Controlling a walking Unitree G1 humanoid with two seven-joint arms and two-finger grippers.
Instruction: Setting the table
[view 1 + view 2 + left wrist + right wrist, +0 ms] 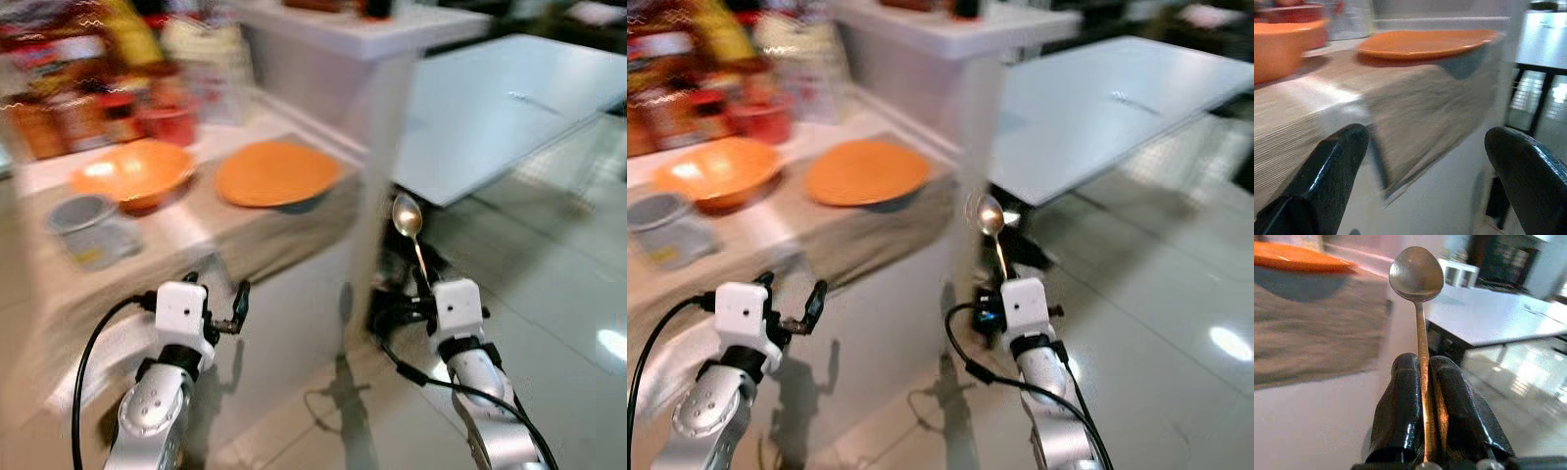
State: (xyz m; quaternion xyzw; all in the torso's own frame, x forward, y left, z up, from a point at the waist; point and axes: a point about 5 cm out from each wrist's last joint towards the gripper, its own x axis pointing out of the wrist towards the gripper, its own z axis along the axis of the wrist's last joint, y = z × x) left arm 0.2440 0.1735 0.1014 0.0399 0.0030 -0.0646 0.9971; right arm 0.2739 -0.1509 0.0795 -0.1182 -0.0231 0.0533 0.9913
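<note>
Right gripper [1422,382] clamped on spoon [1417,274], bowl end up.
Table [509,108] ahead-right, nearer this arm; left gripper [1425,161] open, empty.

both arms reach forward, left gripper [238,305] fingers spread, right gripper [1422,382] fingers pinched together

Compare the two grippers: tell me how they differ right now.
The right gripper has its fingers shut on a spoon, held upright with the bowl on top; the left gripper is open and holds nothing. The left gripper faces the counter edge where the orange plate sits; the right gripper is out past the counter's corner, over the floor towards the white table. Both have two black fingers on silver arms.
</note>
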